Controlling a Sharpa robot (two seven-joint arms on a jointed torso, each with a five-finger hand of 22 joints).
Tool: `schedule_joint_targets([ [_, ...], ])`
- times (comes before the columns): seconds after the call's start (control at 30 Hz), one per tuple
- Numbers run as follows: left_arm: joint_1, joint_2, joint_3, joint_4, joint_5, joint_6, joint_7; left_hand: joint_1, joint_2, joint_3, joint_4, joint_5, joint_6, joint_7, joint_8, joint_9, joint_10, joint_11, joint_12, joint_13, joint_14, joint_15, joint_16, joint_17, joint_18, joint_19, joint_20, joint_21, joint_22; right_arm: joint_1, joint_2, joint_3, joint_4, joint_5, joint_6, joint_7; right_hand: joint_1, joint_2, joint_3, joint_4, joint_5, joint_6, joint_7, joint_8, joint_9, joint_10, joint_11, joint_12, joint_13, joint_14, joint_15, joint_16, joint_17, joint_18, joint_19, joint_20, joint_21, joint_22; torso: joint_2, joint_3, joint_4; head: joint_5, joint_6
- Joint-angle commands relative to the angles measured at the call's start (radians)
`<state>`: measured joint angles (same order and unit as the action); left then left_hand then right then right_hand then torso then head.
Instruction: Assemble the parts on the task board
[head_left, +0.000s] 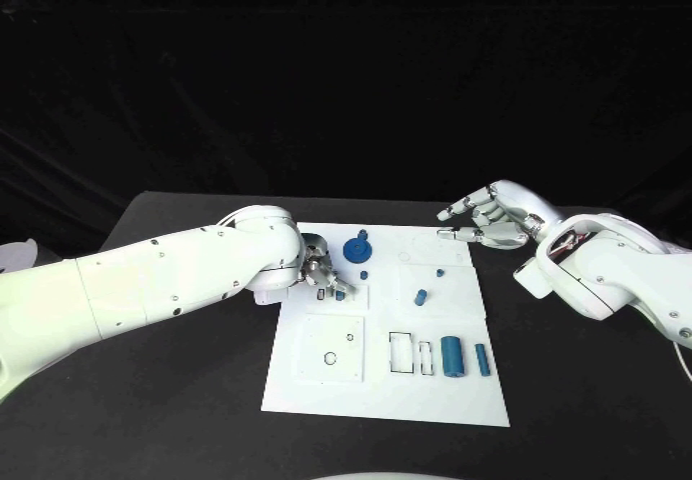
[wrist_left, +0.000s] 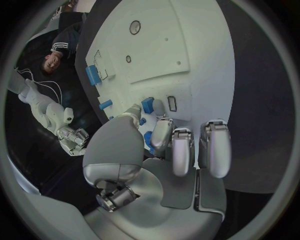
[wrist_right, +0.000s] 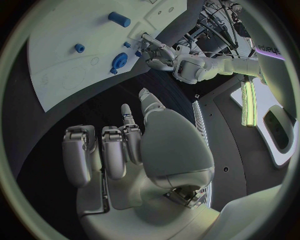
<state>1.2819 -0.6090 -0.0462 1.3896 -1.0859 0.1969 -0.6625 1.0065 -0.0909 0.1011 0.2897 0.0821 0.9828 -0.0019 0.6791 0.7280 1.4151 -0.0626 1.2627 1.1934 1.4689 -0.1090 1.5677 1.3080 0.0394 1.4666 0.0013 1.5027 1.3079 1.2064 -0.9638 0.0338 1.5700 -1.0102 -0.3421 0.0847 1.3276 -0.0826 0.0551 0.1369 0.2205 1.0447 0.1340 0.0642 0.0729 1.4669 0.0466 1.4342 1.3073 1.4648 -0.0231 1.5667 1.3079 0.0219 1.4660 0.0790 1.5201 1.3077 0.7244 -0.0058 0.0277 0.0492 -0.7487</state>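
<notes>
Loose blue cylinders (head_left: 453, 356) lie unplaced on the task board (head_left: 387, 400); left robot hand (head_left: 320, 274) pinches a small blue part (wrist_left: 147, 105); right robot hand (head_left: 482, 222) hovers open, empty. Early going.

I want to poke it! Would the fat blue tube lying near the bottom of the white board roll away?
Probably yes. The blue tube looks round and lies on its side on the flat task board, so a sideways poke would likely roll it. It looks stiff and smooth, so perhaps slippery.
</notes>
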Motion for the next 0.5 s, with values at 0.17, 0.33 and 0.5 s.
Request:
schedule_joint_targets([
  [0.17,-0.001,-0.022,0.015,0.023,0.035,-0.067,0.001,-0.025,0.003,-0.072,0.002,-0.033,-0.011,0.005,-0.004,0.005,-0.006,0.000,-0.007,-0.013,0.102,-0.008,0.003,0.263,-0.013,0.068,-0.009,-0.012,0.150,-0.001,0.002,0.000,-0.005,-0.005,0.012,0.004,-0.011,0.000,-0.008,0.001,0.005,0.004,0.000,0.003,0.001,0.048,0.002,-0.007,0.199,0.105,0.001,0.000,0.258,0.004,0.045,0.005,-0.005,0.153,0.000,-0.0003,0.0006,-0.001,0.005],
  [0.33,0.001,-0.038,0.037,0.034,0.084,-0.088,0.007,-0.002,0.004,-0.104,0.000,-0.033,-0.039,0.013,-0.015,0.003,-0.028,0.005,-0.035,-0.045,0.102,-0.006,0.003,0.263,-0.009,0.061,-0.008,-0.026,0.131,-0.001,0.003,0.000,-0.009,-0.004,0.013,0.005,-0.011,0.000,-0.008,0.001,0.005,0.004,0.000,0.003,0.001,0.048,0.002,-0.007,0.199,0.105,0.001,0.000,0.258,0.004,0.045,0.005,-0.005,0.153,0.000,0.0003,0.0005,-0.002,0.009],
  [0.5,0.014,-0.059,0.062,0.033,0.159,-0.051,0.016,0.085,0.009,-0.126,-0.004,-0.026,-0.103,0.044,-0.074,-0.036,-0.072,0.031,-0.087,-0.106,0.102,0.015,0.003,0.263,-0.002,0.049,0.008,-0.053,0.098,-0.002,0.006,-0.001,-0.014,-0.003,0.014,0.006,-0.011,0.000,-0.009,0.002,0.005,0.004,0.000,0.003,0.001,0.048,0.002,-0.007,0.199,0.105,0.001,0.000,0.258,0.004,0.045,0.005,-0.005,0.153,0.001,0.0006,-0.0004,-0.001,0.014],
])
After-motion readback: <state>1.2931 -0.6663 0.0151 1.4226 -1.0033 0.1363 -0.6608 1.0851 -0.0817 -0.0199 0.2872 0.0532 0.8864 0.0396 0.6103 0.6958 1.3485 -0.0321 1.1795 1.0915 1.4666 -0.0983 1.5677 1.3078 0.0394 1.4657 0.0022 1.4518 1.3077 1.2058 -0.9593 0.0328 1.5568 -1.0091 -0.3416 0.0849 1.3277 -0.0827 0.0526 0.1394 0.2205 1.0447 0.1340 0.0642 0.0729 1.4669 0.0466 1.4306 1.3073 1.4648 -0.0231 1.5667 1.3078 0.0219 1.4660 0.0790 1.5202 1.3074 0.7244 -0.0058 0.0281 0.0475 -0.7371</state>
